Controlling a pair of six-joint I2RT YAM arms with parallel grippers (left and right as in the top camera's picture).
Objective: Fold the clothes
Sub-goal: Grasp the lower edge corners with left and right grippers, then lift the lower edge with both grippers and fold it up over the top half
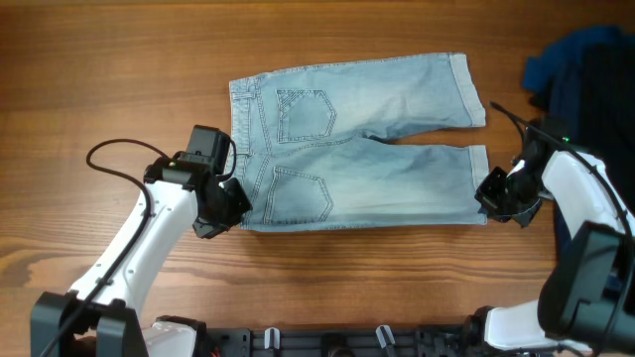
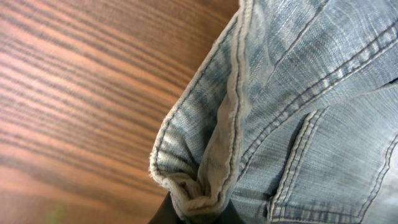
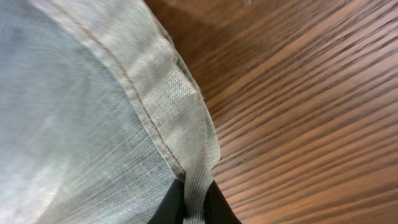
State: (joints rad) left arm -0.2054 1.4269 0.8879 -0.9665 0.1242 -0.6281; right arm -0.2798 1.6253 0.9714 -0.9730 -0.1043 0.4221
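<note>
Left claw (image 1: 237, 204) and right claw (image 1: 487, 192) pinch flat, faded denim shorts (image 1: 377, 178).

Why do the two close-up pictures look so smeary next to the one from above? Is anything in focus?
Overhead view: evenly lit and sharp, the shorts crisp, only soft shadows. Left wrist view: the denim stitching is clear, but the table grain streaks into blur. Right wrist view: the hem is soft and washed out, the wood beside it smeared too.
</note>
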